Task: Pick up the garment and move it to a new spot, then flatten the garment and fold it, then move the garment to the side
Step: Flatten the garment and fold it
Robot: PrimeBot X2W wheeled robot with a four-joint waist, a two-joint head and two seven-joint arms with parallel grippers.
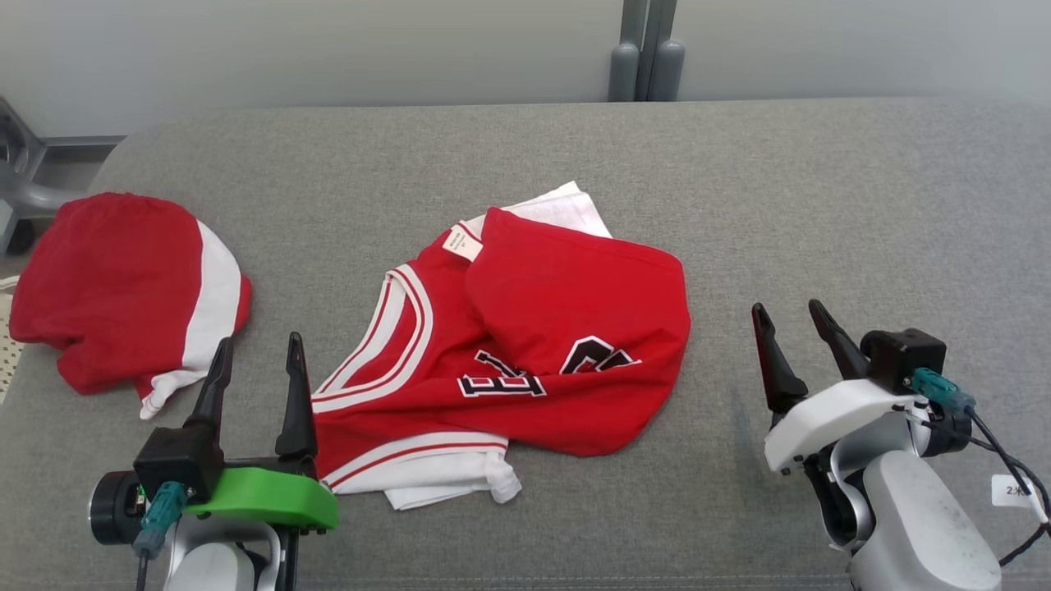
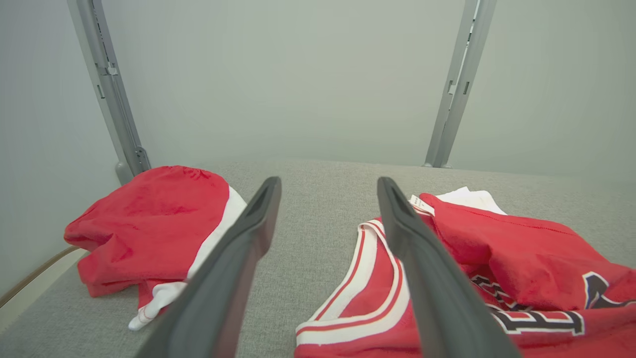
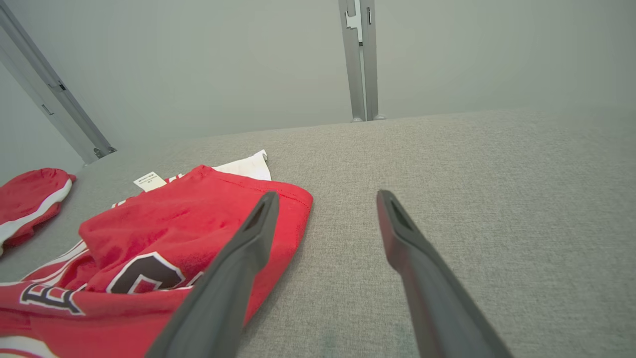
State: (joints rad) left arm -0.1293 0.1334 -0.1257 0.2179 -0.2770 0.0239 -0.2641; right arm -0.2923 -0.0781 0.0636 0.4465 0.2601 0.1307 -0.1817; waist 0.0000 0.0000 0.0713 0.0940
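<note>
Right, jersey [image 1: 525,345] lies crumpled mid-tabletop [image 1: 821,205], one half flopped over the lettering, so flattening looks like the step in hand. Left pincer [image 1: 259,341] and right pincer [image 1: 786,308] are both spread and empty, flanking it, likely staged for a two-sided grab. Second red garment [image 1: 123,287] sits far left, possibly shorts.

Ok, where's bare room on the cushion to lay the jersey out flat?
Widest free patch: the cushion right of the jersey, ahead of the right fingers. A free strip also runs behind the jersey to the wall. Crowded: the narrow gap between shorts and jersey, where the left fingers stand.
</note>
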